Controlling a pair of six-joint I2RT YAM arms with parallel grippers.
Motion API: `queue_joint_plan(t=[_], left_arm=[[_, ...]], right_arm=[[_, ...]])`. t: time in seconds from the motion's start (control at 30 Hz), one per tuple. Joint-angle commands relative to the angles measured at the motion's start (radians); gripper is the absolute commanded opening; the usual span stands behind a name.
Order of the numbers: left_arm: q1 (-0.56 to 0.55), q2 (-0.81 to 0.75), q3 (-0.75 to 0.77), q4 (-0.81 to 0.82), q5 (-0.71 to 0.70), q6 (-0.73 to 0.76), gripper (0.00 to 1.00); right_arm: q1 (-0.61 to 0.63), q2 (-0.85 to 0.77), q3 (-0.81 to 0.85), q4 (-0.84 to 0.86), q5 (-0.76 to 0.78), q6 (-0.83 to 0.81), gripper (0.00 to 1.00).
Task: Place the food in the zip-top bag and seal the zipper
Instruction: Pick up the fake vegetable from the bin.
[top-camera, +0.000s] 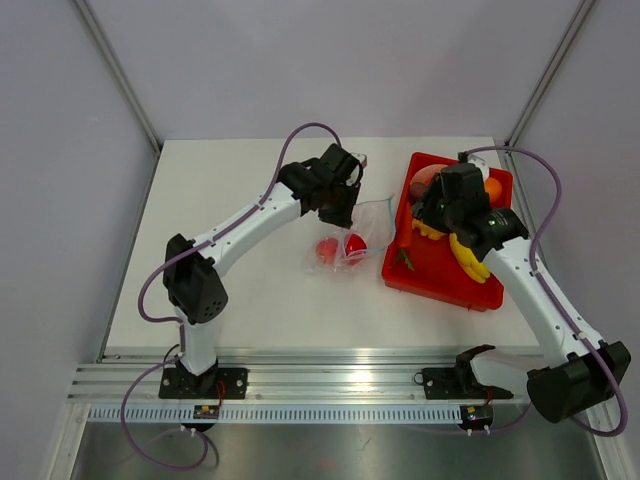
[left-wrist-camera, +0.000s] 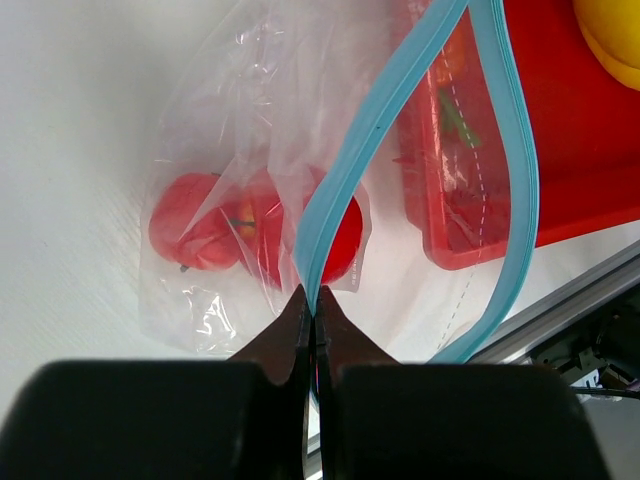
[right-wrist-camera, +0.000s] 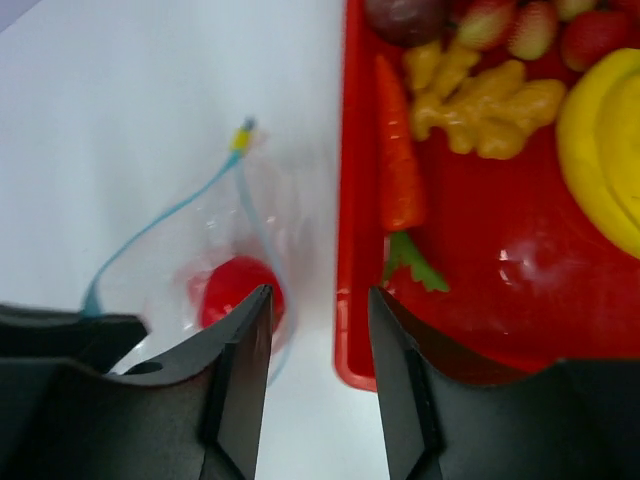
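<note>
**While the left claw (left-wrist-camera: 312, 295) is pinching the zipper (left-wrist-camera: 400, 85), the right claw (right-wrist-camera: 320, 295) is hanging open over the edge of the tray (right-wrist-camera: 345, 230)**

As the left arm (top-camera: 240, 225) is reaching across the table (top-camera: 230, 180) from the near left, its claw is clamping the blue zipper partway along one side of the mouth. The two fingertips are meeting with the strip between them. From its yellow-tipped end the zipper is splitting into two strands that are bowing apart, so the bag (left-wrist-camera: 250, 100) is gaping at its mouth. The bag is lying on the white table just left of the tray, with its mouth reaching to the tray's left wall. Two red fruits (left-wrist-camera: 190, 225) are sitting side by side at the bottom of the bag, touching each other. One is showing a small green-and-orange stem.

Further right, the tray is holding more food. A carrot (right-wrist-camera: 400, 170) is lying along the left wall with ginger (right-wrist-camera: 480, 100) just beside it. A banana (right-wrist-camera: 600, 140) is curving along the right side. Strawberries (right-wrist-camera: 515, 25) and a dark purple piece (right-wrist-camera: 405, 15) are crowding the far end.

The right claw is hovering above the tray's left wall with its fingers partly open, gripping nothing. In the right wrist view, one finger is hanging over the bag and the other over the tray floor near the carrot's green top.
</note>
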Motion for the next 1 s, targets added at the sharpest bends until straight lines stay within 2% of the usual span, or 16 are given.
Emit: queue_joint_plan(t=[0.0, 0.07, 0.3, 0.43, 0.47, 0.6, 0.83, 0.9, 0.97], left_arm=[[0.01, -0.079, -0.009, 0.042, -0.021, -0.002, 0.0], [0.01, -0.084, -0.009, 0.044, -0.02, -0.002, 0.0], [0.01, -0.088, -0.019, 0.047, -0.008, -0.004, 0.0], [0.01, -0.09, -0.022, 0.049, -0.009, -0.004, 0.0], [0.01, -0.09, -0.02, 0.049, -0.009, -0.004, 0.0], [0.01, -0.079, 0.0, 0.044, -0.008, -0.005, 0.0], [0.01, -0.059, 0.032, 0.029, -0.001, -0.001, 0.0], [0.011, -0.056, 0.037, 0.026, 0.0, -0.001, 0.0], [0.01, -0.053, 0.041, 0.023, 0.002, 0.002, 0.0]], right_arm=[[-0.086, -0.021, -0.097, 0.012, -0.048, -0.028, 0.49], [-0.133, 0.014, -0.122, 0.006, -0.077, -0.045, 0.52], [-0.143, 0.143, -0.168, 0.072, -0.097, -0.06, 0.59], [-0.143, 0.238, -0.131, 0.101, -0.085, -0.086, 0.61], [-0.144, 0.278, -0.117, 0.109, -0.083, -0.092, 0.65], [-0.16, 0.386, -0.077, 0.147, -0.106, -0.118, 0.7], [-0.161, 0.545, -0.048, 0.216, -0.144, -0.14, 0.7], [-0.161, 0.577, -0.047, 0.228, -0.146, -0.143, 0.67], [-0.164, 0.584, -0.051, 0.233, -0.143, -0.141, 0.6]])
